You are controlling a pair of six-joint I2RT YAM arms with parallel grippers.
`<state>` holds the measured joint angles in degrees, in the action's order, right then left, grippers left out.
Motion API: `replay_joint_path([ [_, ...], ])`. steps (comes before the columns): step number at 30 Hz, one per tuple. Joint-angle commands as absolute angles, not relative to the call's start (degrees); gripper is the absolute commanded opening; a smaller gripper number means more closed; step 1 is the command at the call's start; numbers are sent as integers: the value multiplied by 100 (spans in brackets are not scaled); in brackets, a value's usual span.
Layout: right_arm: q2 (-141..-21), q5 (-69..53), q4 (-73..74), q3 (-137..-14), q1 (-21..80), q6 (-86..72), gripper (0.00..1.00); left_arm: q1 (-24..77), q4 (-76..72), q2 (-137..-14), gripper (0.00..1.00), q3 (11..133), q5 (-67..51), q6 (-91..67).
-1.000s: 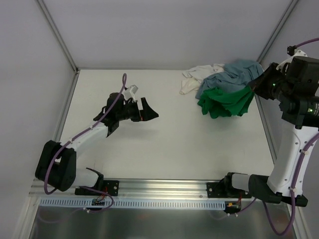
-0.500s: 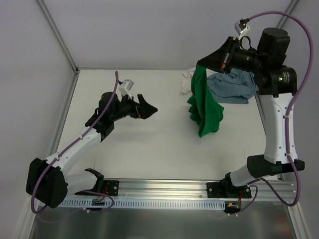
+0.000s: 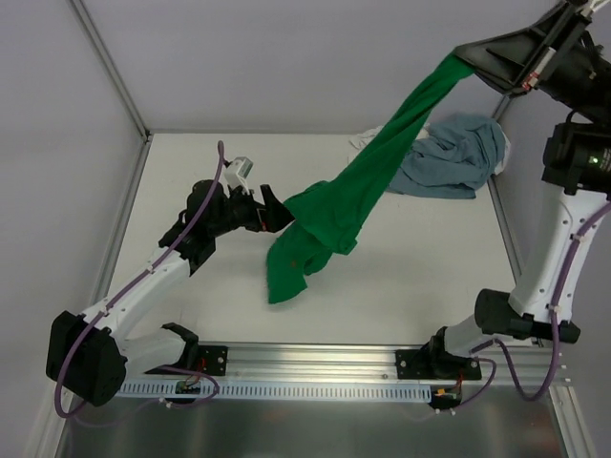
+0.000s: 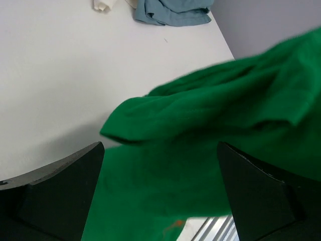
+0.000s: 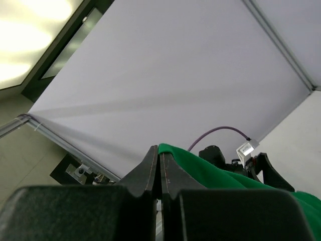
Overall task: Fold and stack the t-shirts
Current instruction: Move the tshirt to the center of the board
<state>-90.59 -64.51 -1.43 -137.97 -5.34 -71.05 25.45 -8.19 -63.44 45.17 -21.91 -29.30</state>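
The right claw (image 3: 460, 55) is raised high above the far right corner of the white bench (image 3: 181, 181). Its 2 fingers (image 5: 148, 170) are pressed together and pinch one end of the bright green cloth t-shirt (image 3: 336, 208). The right wrist view confirms green fabric caught at the very tips.

From that claw the green t-shirt hangs as a long slanting band, running down and to the left toward the middle of the bench. Its lower part bunches into loose folds there, with a narrow tail pointing to the near edge. It cannot be told whether that tail rests on the bench surface.

The left claw (image 3: 271, 212) is held well above the bench, left of centre, with its jaws spread wide and aimed at the bunched green cloth. In the left wrist view green fabric fills the space ahead of and between the 2 dark fingers. Neither finger is seen gripping it, and contact cannot be confirmed.

The dusty grey-blue cloth t-shirt (image 3: 453, 162) lies in a crumpled heap at the far right corner of the bench, behind the green band. The white cloth t-shirt (image 3: 363, 143) shows only as small patches at the left and right edges of that heap, touching the grey-blue one; the green band hides the rest
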Motion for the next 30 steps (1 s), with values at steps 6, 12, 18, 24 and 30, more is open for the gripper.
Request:
replay_joint_path([
  [6,-7383,-6830,3769,-11847,-1441,-5122,1,2540,-686,-6548,99,4965,-2030,-2760],
  [12,-6367,-5425,7118,-9997,-1661,-2541,1,2540,-370,-6486,99,5185,-1978,-2497],
  [18,-5626,-3152,8533,-8763,-1679,-1408,1,2540,-369,-6706,99,5300,-1986,-2408],
  [24,-5248,-1884,8640,-8184,-1670,-1239,0,2540,-501,-7478,99,5764,-2539,-2680],
  [30,-4914,-1774,8113,-7340,-1679,-1529,0,2558,542,-9112,99,7310,-4304,-2708],
])
